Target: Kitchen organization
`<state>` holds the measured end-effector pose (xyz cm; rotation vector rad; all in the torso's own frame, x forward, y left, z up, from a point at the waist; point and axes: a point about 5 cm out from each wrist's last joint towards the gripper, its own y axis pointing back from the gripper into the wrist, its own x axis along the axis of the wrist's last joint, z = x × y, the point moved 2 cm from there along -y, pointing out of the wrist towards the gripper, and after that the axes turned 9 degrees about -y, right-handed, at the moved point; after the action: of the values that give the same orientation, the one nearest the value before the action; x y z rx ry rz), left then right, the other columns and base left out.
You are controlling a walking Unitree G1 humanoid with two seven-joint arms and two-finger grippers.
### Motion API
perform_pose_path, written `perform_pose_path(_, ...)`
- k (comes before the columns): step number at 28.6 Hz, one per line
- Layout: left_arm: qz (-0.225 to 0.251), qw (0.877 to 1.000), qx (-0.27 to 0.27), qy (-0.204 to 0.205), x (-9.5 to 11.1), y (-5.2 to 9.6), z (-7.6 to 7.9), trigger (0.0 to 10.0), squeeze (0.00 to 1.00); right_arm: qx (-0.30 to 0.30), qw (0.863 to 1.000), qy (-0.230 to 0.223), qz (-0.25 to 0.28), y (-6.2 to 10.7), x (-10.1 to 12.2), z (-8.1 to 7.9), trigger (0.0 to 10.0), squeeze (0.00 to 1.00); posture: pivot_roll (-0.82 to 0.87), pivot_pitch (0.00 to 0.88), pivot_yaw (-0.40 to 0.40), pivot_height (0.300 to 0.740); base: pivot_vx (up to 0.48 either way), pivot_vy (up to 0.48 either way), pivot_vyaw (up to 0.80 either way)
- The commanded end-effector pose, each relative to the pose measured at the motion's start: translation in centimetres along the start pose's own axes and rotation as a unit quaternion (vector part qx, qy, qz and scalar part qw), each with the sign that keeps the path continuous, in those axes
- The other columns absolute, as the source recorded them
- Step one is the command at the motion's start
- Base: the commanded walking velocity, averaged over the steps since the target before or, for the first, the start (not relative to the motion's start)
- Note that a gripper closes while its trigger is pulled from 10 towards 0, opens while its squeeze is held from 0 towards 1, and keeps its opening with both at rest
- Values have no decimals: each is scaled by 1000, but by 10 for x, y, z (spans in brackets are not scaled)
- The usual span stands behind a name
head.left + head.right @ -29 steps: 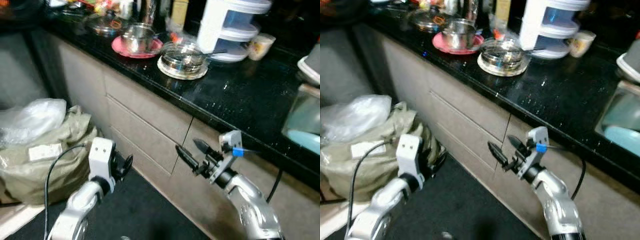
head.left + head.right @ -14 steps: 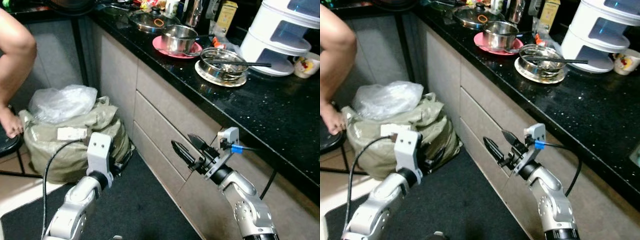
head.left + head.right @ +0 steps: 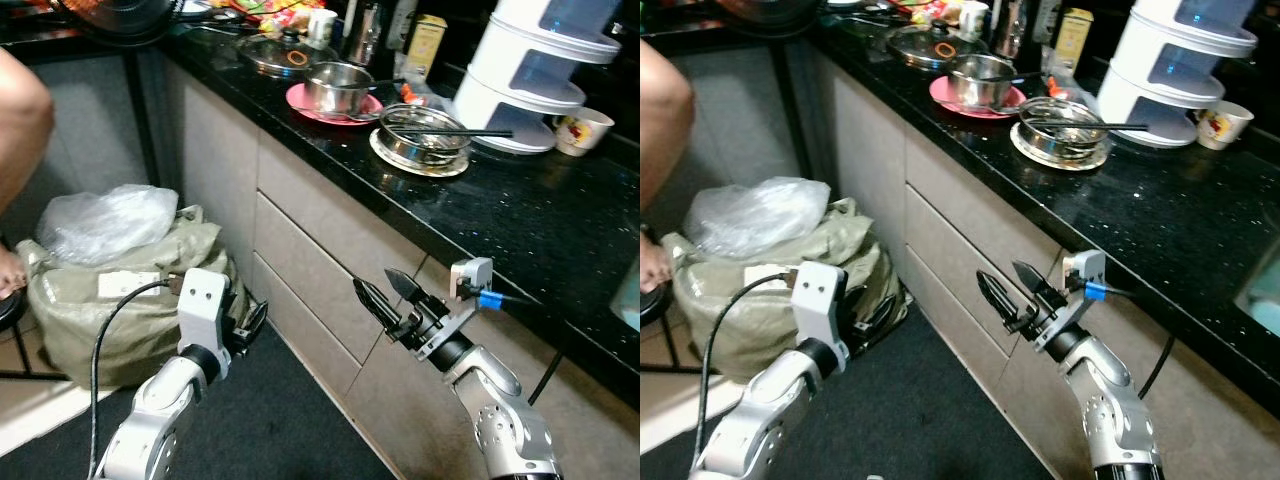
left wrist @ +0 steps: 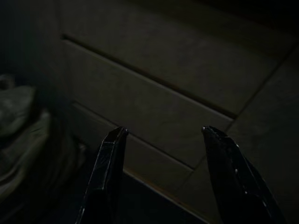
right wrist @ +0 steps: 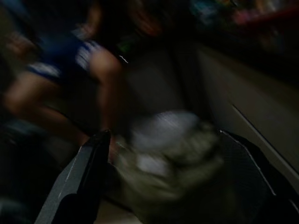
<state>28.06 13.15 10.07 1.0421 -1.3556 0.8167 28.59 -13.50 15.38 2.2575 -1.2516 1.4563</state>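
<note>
counter (image 3: 520, 215) black, above and beyond both grippers | drawers (image 3: 320, 250) just ahead of right gripper (image 3: 385, 293), fingers apart, empty | green sack (image 3: 120, 300) beside left gripper (image 4: 163, 172), fingers apart, empty | steel bowl (image 3: 422, 135) on counter, well beyond right gripper

Black speckled countertop (image 3: 520, 215); pink plate (image 3: 330, 103) under a steel pot (image 3: 335, 86); beige drawers (image 3: 320, 260); olive sack (image 3: 120, 300).

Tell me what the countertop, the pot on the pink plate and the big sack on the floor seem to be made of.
Countertop: polished black stone, probably granite, going by its glossy speckled surface.
Pot on the pink plate: bare metal, likely stainless steel; silvery and reflective.
Sack: dull olive woven fabric or plastic weave, creased and matte; the weave is unclear.
</note>
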Motion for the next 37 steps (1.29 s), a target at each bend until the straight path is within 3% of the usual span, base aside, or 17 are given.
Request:
perform_pose_path(1, -4, 1000, -6, -3, -3, -1, 3, 10000, 0, 47, 999, -10, 14, -7, 12, -15, 10000, 0, 152, 29, -150, 740, 379, 0, 0)
perform_pose_path(3, -3, 1000, -6, -3, -3, -1, 3, 10000, 0, 72, 997, -18, 19, -10, 16, -23, 10000, 0, 152, 29, -152, 740, 379, 0, 0)
perform_pose_path(5, -2, 1000, -7, -3, -3, -2, 3, 10000, 0, 149, 988, -28, 37, -19, 33, -53, 10000, 0, 152, 27, -153, 740, 381, 0, 0)
perform_pose_path(8, 0, 1000, -8, -2, -3, -2, 3, 10000, 0, 173, 984, -14, 43, -28, 41, -66, 10000, 0, 150, 25, -154, 740, 382, 0, 0)
perform_pose_path(12, 2, 1000, -8, -2, -2, -3, 3, 10000, 0, 166, 985, 7, 46, -36, 44, -69, 10000, 0, 154, 24, -156, 740, 413, 0, 0)
perform_pose_path(27, 5, 1000, -11, -3, -2, -2, 5, 10000, 0, 92, 991, 62, 77, -55, 67, -62, 10000, 0, 156, 23, -158, 740, 470, 0, 0)
perform_pose_path(28, 5, 1000, -12, -3, -2, -2, 5, 10000, 0, 66, 991, 84, 80, -58, 73, -56, 10000, 0, 155, 23, -157, 740, 409, 0, 0)
perform_pose_path(37, 6, 1000, -23, -1, -3, -2, 6, 10000, 0, -18, 986, 143, 86, -59, 89, -38, 10000, 0, 154, 21, -155, 740, 116, 0, 0)
